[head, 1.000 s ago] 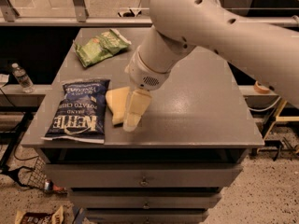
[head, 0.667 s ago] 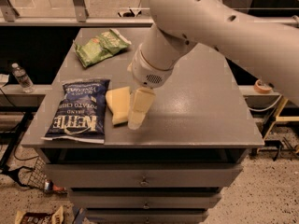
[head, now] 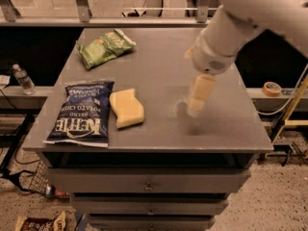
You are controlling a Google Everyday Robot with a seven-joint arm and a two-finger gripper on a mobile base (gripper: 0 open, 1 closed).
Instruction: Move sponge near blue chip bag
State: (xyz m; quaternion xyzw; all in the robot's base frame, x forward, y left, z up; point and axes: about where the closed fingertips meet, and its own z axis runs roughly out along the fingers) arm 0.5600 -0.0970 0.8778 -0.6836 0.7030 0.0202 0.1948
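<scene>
The pale yellow sponge (head: 126, 108) lies flat on the grey table (head: 163, 71), right beside the blue chip bag (head: 82, 111), its left edge almost touching the bag. The blue bag lies flat at the table's front left with white "Kettle" lettering. My cream-coloured gripper (head: 198, 98) hangs from the large white arm over the table's right half, well to the right of the sponge and above the surface. It holds nothing.
A smaller green chip bag (head: 104, 45) lies at the table's back left. A water bottle (head: 23, 79) stands on a ledge at left. A tape roll (head: 272, 88) lies on the ledge at right. Drawers sit below the table's front edge.
The gripper was at the sponge beside the blue bag; it has since lifted away and swung right. The sponge stays beside the bag.
</scene>
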